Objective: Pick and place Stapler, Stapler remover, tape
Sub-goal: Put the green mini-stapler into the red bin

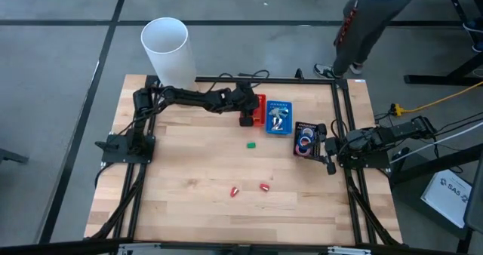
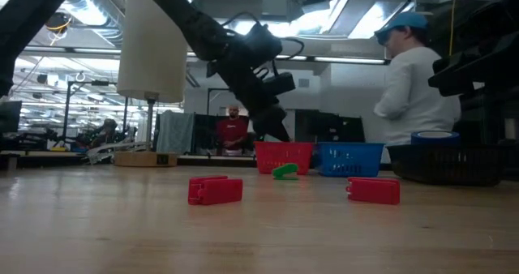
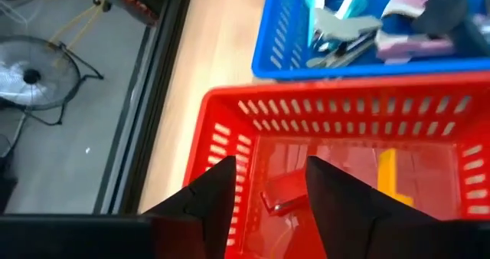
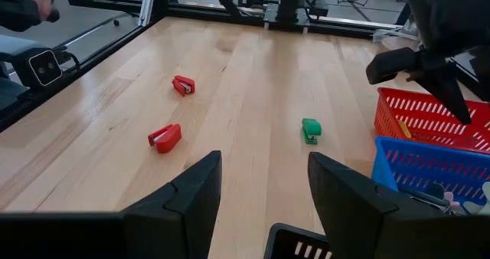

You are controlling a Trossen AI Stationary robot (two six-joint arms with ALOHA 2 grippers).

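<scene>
My left gripper (image 3: 269, 184) hangs open over the red basket (image 1: 261, 104) at the table's far middle, pointing slantwise down into it. A red stapler (image 3: 279, 196) lies on the basket's floor under the gap between the fingers, beside a yellow piece (image 3: 388, 171). On the bare wood lie two more red staplers (image 1: 235, 191) (image 1: 265, 186) and a small green piece (image 1: 251, 143). Rolls of tape (image 1: 305, 142) sit in the black basket (image 1: 309, 128). At the right edge my right gripper (image 4: 264, 190) waits open, holding nothing.
The blue basket (image 1: 280, 118), holding metal and pink pieces, stands between the red and black baskets. A tall white cylinder (image 1: 166, 47) stands at the far left corner. A person (image 1: 362, 21) stands beyond the table's far edge. The near half of the table has free room.
</scene>
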